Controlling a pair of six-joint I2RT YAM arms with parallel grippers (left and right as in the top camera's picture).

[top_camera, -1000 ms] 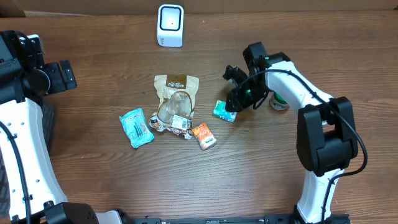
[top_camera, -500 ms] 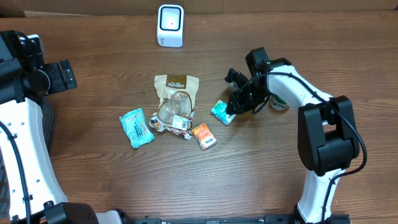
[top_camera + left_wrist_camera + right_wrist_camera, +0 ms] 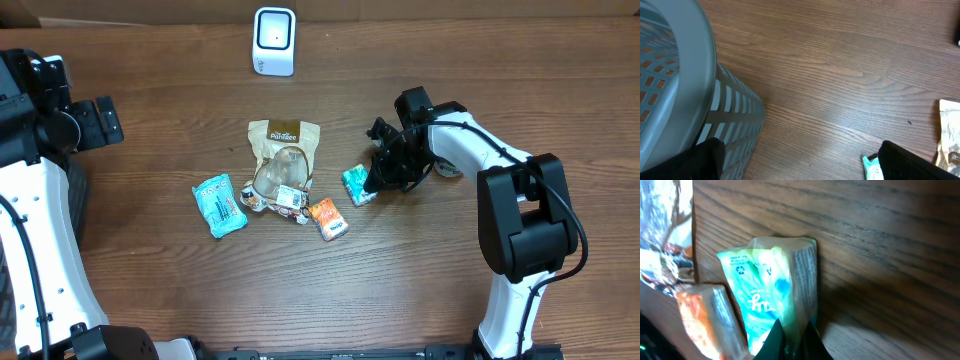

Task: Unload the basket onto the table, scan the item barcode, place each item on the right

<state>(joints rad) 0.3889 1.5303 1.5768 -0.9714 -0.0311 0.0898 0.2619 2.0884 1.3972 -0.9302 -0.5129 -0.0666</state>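
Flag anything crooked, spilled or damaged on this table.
Nothing spilled or visibly torn. The teal packet sits skewed, pinched at its edge by the right gripper, jaws shut. Several small packets overlap in a heap at the lower end of the brown pouch.

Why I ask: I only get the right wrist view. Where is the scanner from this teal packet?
Observer: The scanner stands at the table's far edge, ahead and left of the packet, beyond a brown pouch.
Operator: Is the other arm in the way?
Observer: No; the left gripper hangs open far left, beside a grey basket.
Operator: Anything on my right?
Observer: A green-and-white item lies right of the packet, partly hidden by the right arm.
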